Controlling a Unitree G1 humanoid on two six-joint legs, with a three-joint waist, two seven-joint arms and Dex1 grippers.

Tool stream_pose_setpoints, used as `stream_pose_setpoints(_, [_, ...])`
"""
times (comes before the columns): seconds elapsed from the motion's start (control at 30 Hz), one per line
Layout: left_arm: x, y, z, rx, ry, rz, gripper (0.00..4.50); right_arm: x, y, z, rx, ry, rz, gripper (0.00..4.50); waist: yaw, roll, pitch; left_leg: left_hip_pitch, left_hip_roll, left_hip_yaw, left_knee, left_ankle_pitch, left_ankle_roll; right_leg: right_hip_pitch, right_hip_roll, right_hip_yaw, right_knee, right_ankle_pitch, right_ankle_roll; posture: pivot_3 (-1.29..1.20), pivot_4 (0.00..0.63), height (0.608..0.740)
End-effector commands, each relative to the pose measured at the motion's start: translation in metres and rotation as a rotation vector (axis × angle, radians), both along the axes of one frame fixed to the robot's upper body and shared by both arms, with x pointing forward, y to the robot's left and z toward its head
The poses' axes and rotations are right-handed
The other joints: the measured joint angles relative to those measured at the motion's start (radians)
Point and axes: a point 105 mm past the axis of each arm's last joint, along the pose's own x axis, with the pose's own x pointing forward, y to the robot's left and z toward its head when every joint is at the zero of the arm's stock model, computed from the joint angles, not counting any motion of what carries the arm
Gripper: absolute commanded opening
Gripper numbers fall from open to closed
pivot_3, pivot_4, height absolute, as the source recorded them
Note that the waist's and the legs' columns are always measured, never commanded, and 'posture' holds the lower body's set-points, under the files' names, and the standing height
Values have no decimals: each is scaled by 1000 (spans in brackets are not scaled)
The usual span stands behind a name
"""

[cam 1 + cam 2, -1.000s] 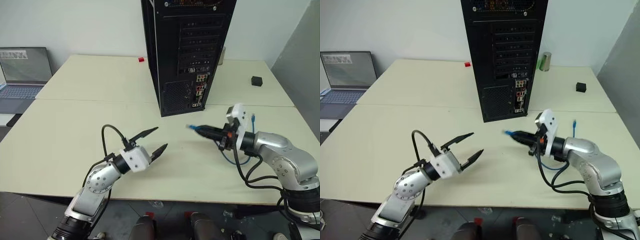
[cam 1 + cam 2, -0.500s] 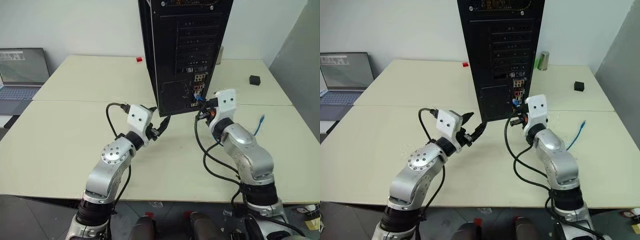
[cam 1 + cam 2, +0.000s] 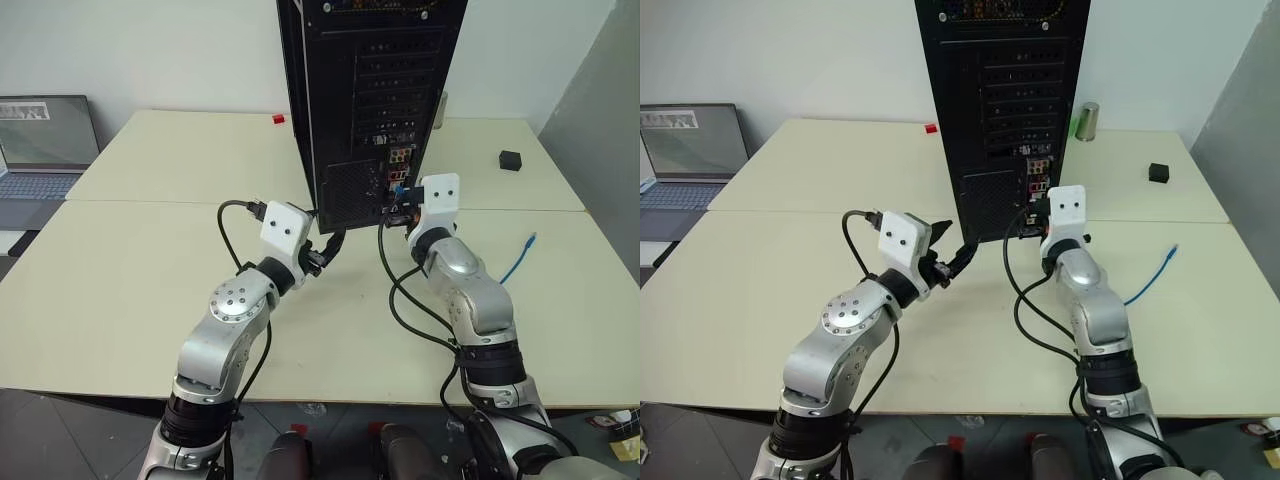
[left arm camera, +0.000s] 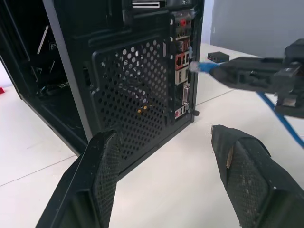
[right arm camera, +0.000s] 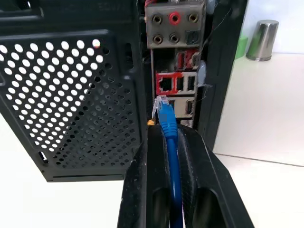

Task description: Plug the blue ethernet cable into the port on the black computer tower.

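The black computer tower (image 3: 370,100) stands upright at the table's middle, its rear panel facing me. My right gripper (image 5: 166,130) is shut on the blue ethernet cable (image 5: 169,142) just behind its clear plug (image 5: 161,102). The plug points level at the connector cluster, a little below the port (image 5: 165,83) in the red-framed block and short of the panel. The rest of the cable (image 3: 515,262) trails over the table to the right. My left gripper (image 4: 164,137) is open and empty, near the tower's lower rear corner, facing the perforated grille (image 4: 133,90).
A grey laptop (image 3: 45,140) sits at the far left. A small black box (image 3: 513,160) and a metal cup (image 3: 1088,120) lie behind the tower on the right, a small red block (image 3: 281,119) behind it on the left. The table (image 3: 130,280) has open surface on both sides.
The right gripper swung from pointing left to pointing at the tower and carried the plug up to the connector cluster. The left gripper rose and moved forward to the tower's lower corner.
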Motion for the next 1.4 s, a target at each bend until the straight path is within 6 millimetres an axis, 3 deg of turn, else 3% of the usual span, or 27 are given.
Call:
stream_pose_setpoints(0.03, [-4,-1,18,-17,-65,-5,3136,3,-2,22,24,-81,-23,0,0,0,0,0,0,0,0,0,0,0,0,0,0,0,0,0,150,740])
stream_pose_setpoints(1.4, [-3,8,14,-5,-61,29,3136,13,6,25,71,-77,-8,0,0,0,0,0,0,0,-1,0,0,-1,0,0,-1,0,0,0,150,740])
